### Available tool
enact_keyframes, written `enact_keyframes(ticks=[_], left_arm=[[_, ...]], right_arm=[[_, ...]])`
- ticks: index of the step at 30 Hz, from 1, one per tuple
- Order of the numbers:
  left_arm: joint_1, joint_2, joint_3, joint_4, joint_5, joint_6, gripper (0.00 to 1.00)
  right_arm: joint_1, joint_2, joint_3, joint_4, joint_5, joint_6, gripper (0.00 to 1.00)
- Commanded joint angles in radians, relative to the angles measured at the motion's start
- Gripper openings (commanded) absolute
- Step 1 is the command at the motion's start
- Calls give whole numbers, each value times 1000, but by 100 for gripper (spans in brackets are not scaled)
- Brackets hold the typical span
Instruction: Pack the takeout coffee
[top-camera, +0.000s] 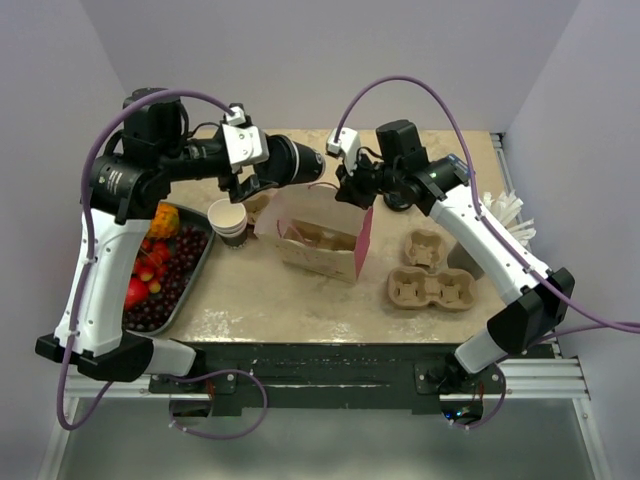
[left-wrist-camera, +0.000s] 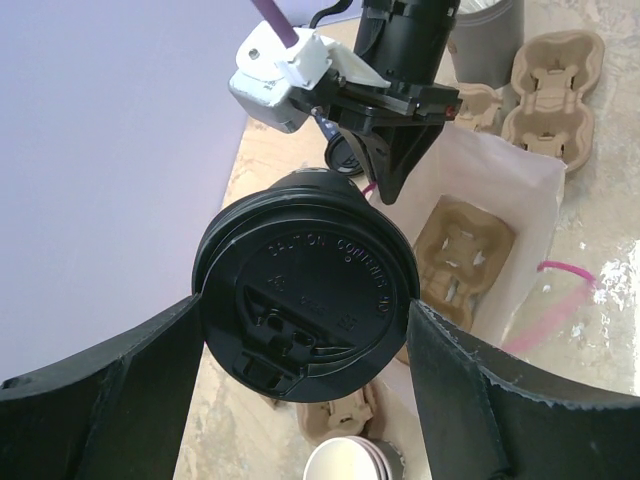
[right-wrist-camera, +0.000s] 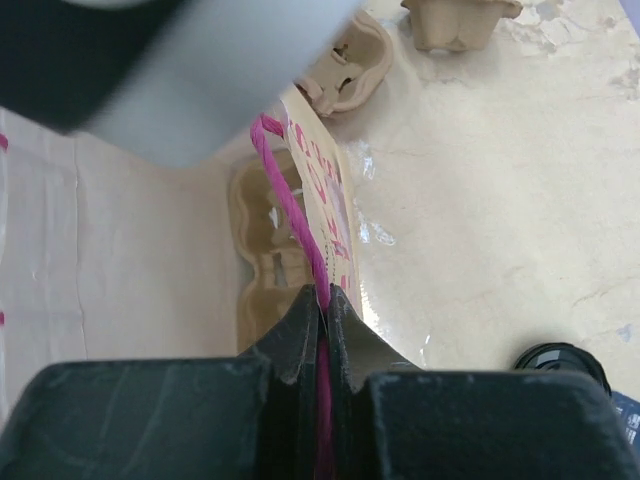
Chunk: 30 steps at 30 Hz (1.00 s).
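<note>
Takeout coffee (left-wrist-camera: 305, 290): lidded, clamped by its sides in the left gripper (left-wrist-camera: 305, 330), whose jaws are spread wide around the cup. It is held in the air near the bag's mouth, not yet inside.
Stacked cups (top-camera: 230, 222): lidless, on the desk (top-camera: 270, 300) under the left arm.
Paper bag (top-camera: 320, 240): upright mid-desk, mouth open, with a cup carrier (left-wrist-camera: 462, 250) inside, its slots unfilled.
Right gripper (right-wrist-camera: 322, 300): pinched tight on the bag's pink handle (right-wrist-camera: 290, 215).
Spare carriers (top-camera: 430, 285): right of the bag.
Status: pickup done. Lowering into the carrier and release remain.
</note>
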<state>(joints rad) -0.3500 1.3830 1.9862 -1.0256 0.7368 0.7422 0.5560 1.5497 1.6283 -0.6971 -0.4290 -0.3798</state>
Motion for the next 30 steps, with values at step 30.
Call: enact_keyframes(ticks=[30], left_arm=[[-196, 160, 51, -291, 9, 465, 44]], right_arm=[[4, -16, 4, 10, -60, 105, 0]])
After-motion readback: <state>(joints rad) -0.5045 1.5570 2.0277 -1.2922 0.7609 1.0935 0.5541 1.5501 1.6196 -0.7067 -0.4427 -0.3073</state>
